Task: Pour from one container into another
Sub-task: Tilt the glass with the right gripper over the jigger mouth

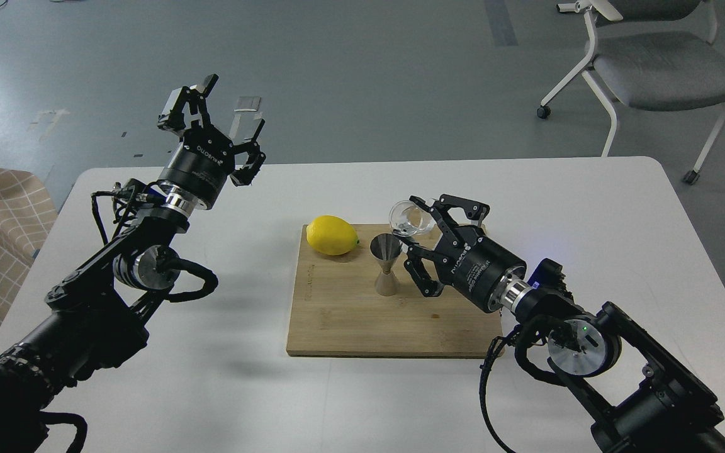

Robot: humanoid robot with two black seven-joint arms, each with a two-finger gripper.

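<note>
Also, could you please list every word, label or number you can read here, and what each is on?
"ROBOTIQ": on the left gripper body, seen upside down.
"ROBOTIQ": on the right gripper body; the smaller print beside it is too small to read.
Nothing readable on the glass cup, jigger or board.

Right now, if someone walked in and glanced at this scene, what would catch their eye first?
Probably the bright yellow lemon at the far left corner of the wooden board. Next, the right gripper holding a small glass cup tipped on its side just above the shiny metal jigger, which stands upright mid-board. The left gripper hangs open and empty, raised above the table's far left.
</note>
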